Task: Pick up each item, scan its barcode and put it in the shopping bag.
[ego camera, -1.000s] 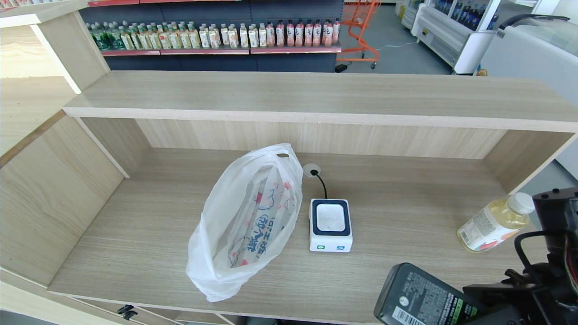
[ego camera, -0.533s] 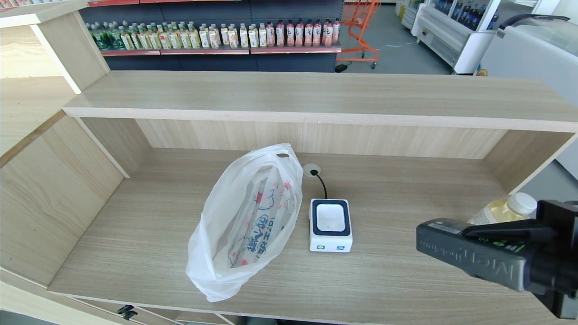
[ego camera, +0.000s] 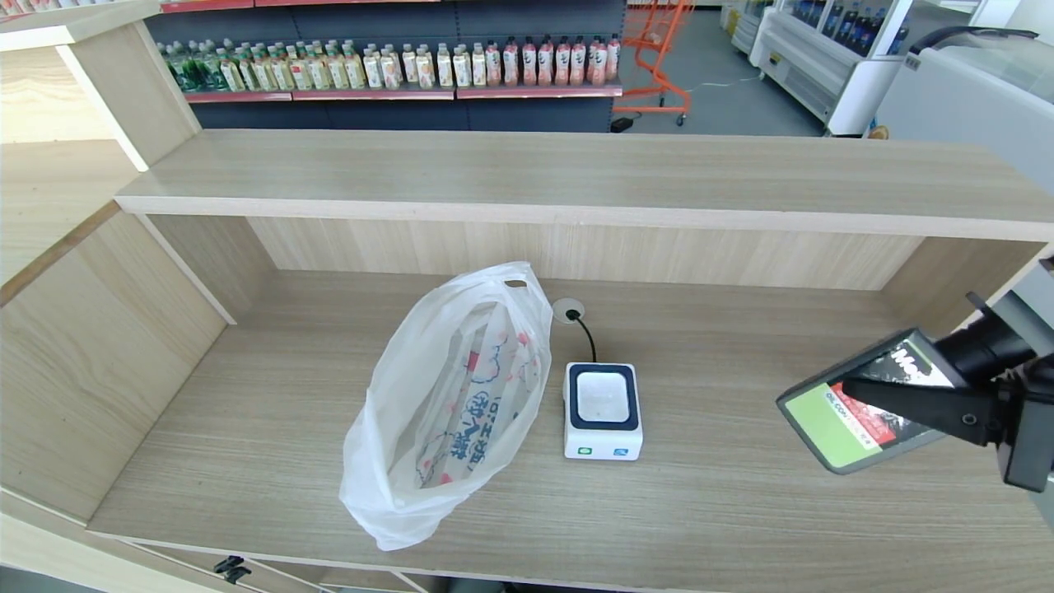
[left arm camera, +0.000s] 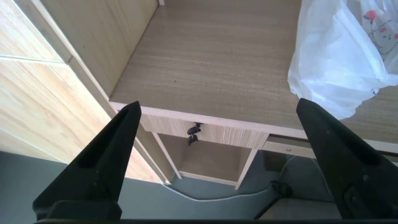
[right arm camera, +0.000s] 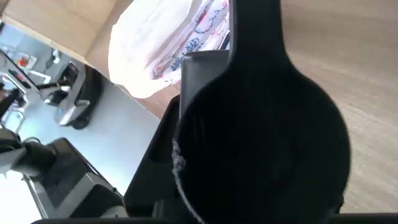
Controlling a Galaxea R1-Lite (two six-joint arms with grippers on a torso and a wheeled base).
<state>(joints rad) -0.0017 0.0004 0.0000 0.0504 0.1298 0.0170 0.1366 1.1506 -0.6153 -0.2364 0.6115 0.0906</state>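
A convenience shop seen from behind its wooden checkout counter (ego camera: 741,346), on which sit a barcode scanner (ego camera: 603,409) and a white shopping bag (ego camera: 449,403), with shelves of bottled drinks (ego camera: 387,66), an orange trolley (ego camera: 659,58) and refrigerated display cabinets (ego camera: 823,49) on the floor beyond.

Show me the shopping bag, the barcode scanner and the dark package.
shopping bag (ego camera: 391,515), head view, white plastic at its near end.
barcode scanner (ego camera: 603,397), head view, middle of its scan window.
dark package (ego camera: 830,428), head view, green part of its label.
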